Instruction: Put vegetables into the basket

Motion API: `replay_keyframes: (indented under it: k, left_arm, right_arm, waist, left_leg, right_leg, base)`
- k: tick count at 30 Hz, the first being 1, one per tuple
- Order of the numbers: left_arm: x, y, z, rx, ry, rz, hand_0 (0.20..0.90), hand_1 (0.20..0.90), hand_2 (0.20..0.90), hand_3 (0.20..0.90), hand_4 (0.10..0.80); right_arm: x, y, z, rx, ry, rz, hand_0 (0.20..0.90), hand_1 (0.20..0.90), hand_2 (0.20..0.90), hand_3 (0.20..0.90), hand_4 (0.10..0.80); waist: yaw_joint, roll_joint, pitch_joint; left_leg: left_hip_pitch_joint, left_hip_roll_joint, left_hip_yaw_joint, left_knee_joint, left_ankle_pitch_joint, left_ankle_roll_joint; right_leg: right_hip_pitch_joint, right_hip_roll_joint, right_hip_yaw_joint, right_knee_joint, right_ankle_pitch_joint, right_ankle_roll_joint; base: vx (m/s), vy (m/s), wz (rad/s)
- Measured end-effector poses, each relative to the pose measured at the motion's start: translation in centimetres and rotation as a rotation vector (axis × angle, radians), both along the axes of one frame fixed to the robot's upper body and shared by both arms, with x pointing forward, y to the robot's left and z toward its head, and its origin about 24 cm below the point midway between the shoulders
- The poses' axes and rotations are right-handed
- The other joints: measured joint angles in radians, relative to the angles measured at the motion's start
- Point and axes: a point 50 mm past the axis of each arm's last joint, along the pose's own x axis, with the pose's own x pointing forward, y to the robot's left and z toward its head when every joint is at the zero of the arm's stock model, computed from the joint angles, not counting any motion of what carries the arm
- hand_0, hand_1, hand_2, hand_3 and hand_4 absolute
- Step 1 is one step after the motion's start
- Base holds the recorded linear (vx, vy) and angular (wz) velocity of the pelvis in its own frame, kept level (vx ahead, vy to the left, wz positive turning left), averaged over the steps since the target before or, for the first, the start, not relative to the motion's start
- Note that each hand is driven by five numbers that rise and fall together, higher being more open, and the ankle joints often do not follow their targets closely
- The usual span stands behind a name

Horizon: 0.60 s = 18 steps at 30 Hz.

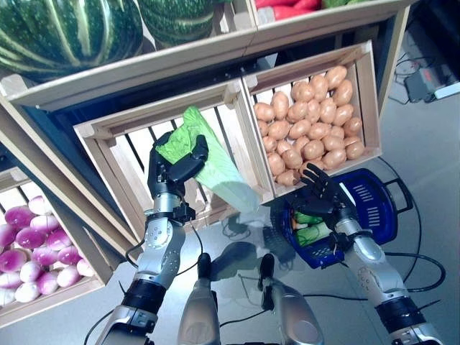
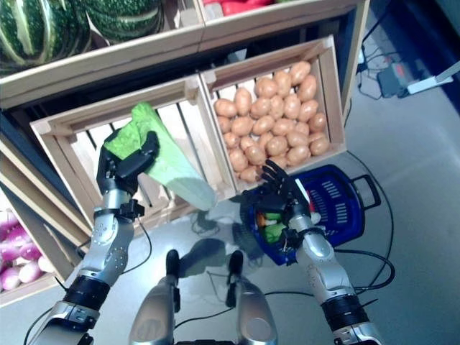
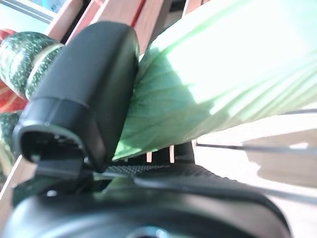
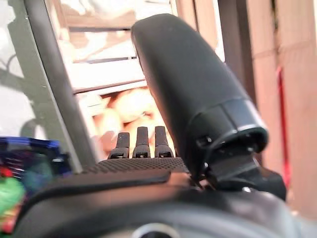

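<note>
My left hand (image 1: 175, 169) is shut on a long pale-green leafy cabbage (image 1: 215, 167), held in front of the slatted wooden crate (image 1: 108, 136). The cabbage slants down toward the right, its pale stem end low. The left wrist view shows my thumb (image 3: 84, 99) pressed on the green leaf (image 3: 198, 79). The blue basket (image 1: 377, 194) stands on the floor at the right, with green and orange vegetables (image 1: 310, 228) in it. My right hand (image 1: 321, 194) is open, fingers straight, above the basket's far left rim; its thumb (image 4: 193, 94) shows in the right wrist view.
The wooden vegetable stand (image 1: 244, 43) fills the upper part of the view, with a crate of potatoes (image 1: 313, 122) just behind the basket. Grey floor (image 1: 424, 144) lies to the right, with cables on it.
</note>
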Motion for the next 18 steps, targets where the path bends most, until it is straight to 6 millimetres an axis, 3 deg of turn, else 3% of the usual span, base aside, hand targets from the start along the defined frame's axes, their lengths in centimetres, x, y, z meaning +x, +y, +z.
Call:
replay_keyframes:
  k: [3, 9, 18]
  left_arm:
    - [-0.1, 0.0, 0.2, 0.017, 0.006, -0.018, 0.300, 0.300, 0.300, 0.300, 0.400]
    - [-0.5, 0.5, 0.1, 0.061, 0.021, -0.019, 0.300, 0.300, 0.300, 0.300, 0.400]
    - [-1.5, -0.1, -2.2, 0.122, 0.111, -0.088, 0.300, 0.300, 0.300, 0.300, 0.400]
  right_arm:
    - [0.0, 0.1, 0.8, -0.075, 0.032, 0.083, 0.900, 0.900, 0.900, 0.900, 0.800]
    - [-0.3, 0.0, 0.0, -0.118, 0.155, 0.177, 0.900, 0.900, 0.900, 0.900, 0.800]
    - [-1.4, 1.9, -1.9, -0.093, 0.341, 0.341, 0.900, 0.900, 0.900, 0.900, 0.800]
  waist:
    - [0.001, -0.011, -0.015]
    - [0.008, -0.008, -0.072]
    - [0.010, 0.013, -0.175]
  left_leg:
    - [0.034, -0.001, -0.004, -0.020, 0.001, -0.001]
    - [0.067, -0.003, -0.007, -0.054, 0.002, -0.002]
    - [0.105, -0.004, -0.004, -0.083, 0.003, -0.003]
  right_leg:
    - [0.051, 0.002, -0.015, -0.047, 0.012, 0.002]
    - [0.101, 0.007, -0.022, -0.113, 0.029, 0.007]
    - [0.141, 0.010, -0.023, -0.148, 0.038, 0.010]
  base:
    - [0.093, 0.011, 0.06]
    - [0.043, -0.002, 0.03]
    - [0.015, -0.001, 0.00]
